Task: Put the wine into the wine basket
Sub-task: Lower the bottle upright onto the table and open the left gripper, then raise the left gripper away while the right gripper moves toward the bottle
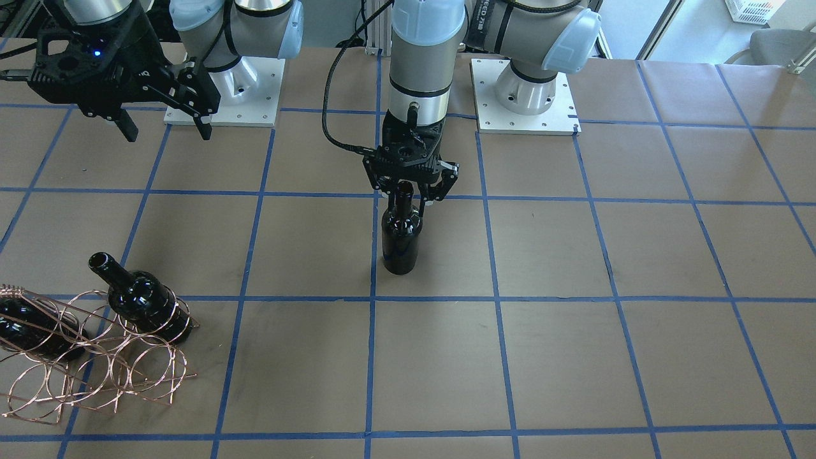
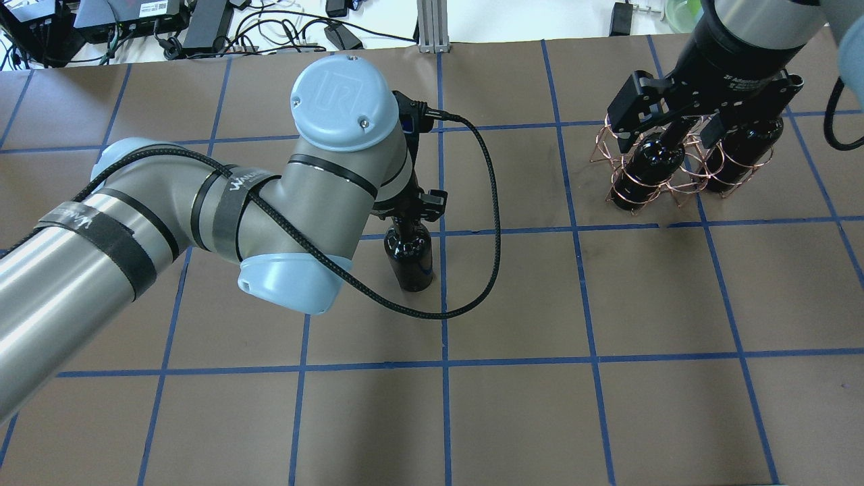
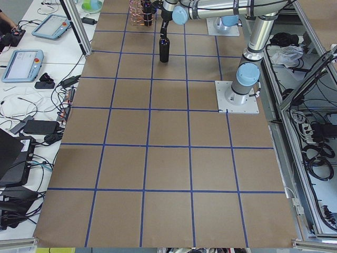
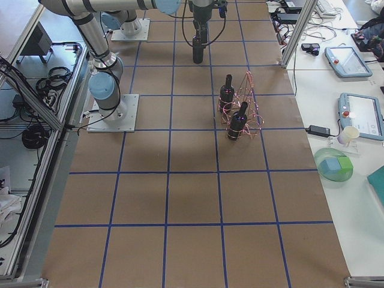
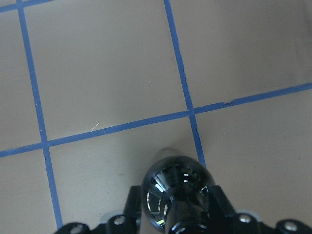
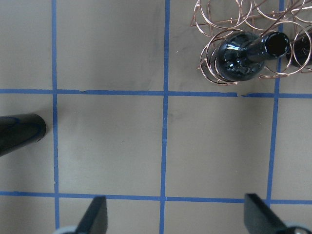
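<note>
Nearest, the wine basket [image 1: 121, 371] already holds two bottles [image 1: 137, 299]; mid-table the third wine [image 1: 400, 237] stands upright, unplaced, the left gripper [image 1: 409, 196] straddling its neck, clamped or not I cannot tell; farthest, the right gripper [image 1: 167, 131] hangs spread and empty.

Upright wine [image 2: 410, 260] at left claw [image 2: 413, 214], two bottles [image 2: 646, 167] in wine basket [image 2: 603, 150], right claw [image 2: 675, 135] above

Lettering on my own arms

The pale blue joint cap [image 2: 344, 84] on my left arm carries an embossed "UR" logo. White print runs along the black strap [image 2: 237, 192] wrapped round that arm, and more along the black wrist collar [image 2: 742, 82] of my right arm. Both are too small and too skewed to read.
</note>
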Robot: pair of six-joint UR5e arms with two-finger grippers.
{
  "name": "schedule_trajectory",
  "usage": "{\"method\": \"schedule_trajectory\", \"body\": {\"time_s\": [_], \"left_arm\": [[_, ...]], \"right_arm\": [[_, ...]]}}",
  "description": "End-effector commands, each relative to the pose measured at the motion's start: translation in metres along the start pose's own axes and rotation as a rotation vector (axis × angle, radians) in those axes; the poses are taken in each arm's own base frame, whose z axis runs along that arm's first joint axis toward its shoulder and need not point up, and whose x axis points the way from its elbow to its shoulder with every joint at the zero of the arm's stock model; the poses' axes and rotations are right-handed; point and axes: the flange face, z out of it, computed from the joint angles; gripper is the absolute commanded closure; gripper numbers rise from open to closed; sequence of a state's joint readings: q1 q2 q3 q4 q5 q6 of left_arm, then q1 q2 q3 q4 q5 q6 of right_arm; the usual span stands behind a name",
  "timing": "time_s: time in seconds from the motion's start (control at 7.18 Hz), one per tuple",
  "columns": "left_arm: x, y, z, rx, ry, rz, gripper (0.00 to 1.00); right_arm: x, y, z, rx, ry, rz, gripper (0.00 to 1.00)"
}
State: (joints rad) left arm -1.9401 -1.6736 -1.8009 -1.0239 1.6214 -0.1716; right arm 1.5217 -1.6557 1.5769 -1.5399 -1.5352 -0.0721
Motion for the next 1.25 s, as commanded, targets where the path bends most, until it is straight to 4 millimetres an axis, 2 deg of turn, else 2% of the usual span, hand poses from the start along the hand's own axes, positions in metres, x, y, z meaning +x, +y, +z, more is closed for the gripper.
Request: {"method": "schedule_trajectory", "body": {"time_s": [0.0,0.14,0.28,0.42,0.7,0.84,1.11], "left_arm": [[-0.031,-0.021,-0.039,-0.038,-0.005,-0.054,0.41],[-0.043,-0.026,-0.061,-0.094,-0.017,-0.074,0.41],[-0.069,-0.028,-0.076,-0.167,-0.026,-0.116,0.41],[-0.091,-0.035,-0.101,-0.149,0.028,-0.171,0.39],[-0.170,-0.043,-0.159,-0.162,0.035,-0.232,0.36],[-0.190,-0.031,-0.170,-0.209,0.030,-0.199,0.36],[-0.210,-0.029,-0.187,-0.175,0.032,-0.243,0.36]], "right_arm": [[0.000,0.003,0.002,-0.025,0.002,0.007,0.00],[0.000,0.002,0.004,-0.029,-0.002,0.007,0.00],[0.000,0.003,0.002,-0.025,-0.004,0.007,0.00],[0.000,0.004,0.001,-0.025,-0.003,0.007,0.00],[0.000,0.000,0.004,-0.022,0.002,-0.001,0.00],[0.002,0.002,0.000,-0.014,0.018,0.005,0.00],[-0.003,0.008,-0.009,0.004,0.019,0.015,0.00]]}}
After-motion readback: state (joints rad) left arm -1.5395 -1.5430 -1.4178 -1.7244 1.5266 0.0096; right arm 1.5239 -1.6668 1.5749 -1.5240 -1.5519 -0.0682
